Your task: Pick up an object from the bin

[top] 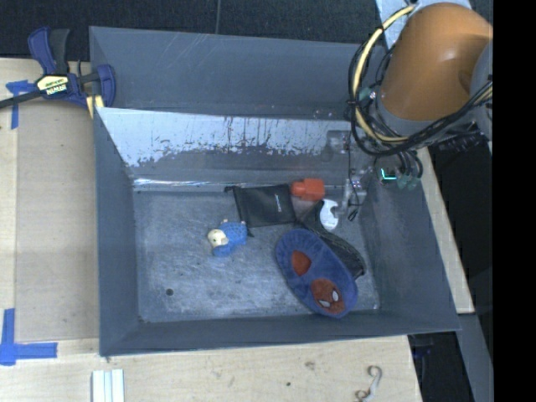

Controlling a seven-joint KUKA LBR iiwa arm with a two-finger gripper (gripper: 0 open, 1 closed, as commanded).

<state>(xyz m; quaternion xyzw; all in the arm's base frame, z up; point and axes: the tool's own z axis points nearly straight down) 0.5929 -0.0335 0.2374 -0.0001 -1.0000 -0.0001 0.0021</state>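
Found the gripper (353,201) low in the back right part of the bin (117,249), close under the sloping back wall, reaching in from the right. Could not tell how wide or narrow it stood, thin and dark against the grey there. Saw nothing plainly held. Put the low, tucked-in pose down to the clutter, gathered mostly in that same corner. Placed nearest to it a small white piece (328,217), just beside the tip on its left, lying on the bin floor at the upper edge of a blue slipper (311,275). Judged that piece the likeliest pick, as the closest thing to the tip, and the pick itself not yet made. Noted an orange block (308,189) just behind the white piece, near the foot of the back wall, and left of it a flat black thing (265,206), perhaps a wallet, close against the block. Noted also a dark object (350,256) tucked partly under the slipper's right side, just in front of the gripper. Reckoned the spot awkward: block behind, slipper and dark object in front, wall close by, leaving little room to come down without nudging a neighbour. Found well apart, mid-floor to the left, a small blue toy (226,239) with a pale yellowish end, no hindrance there.
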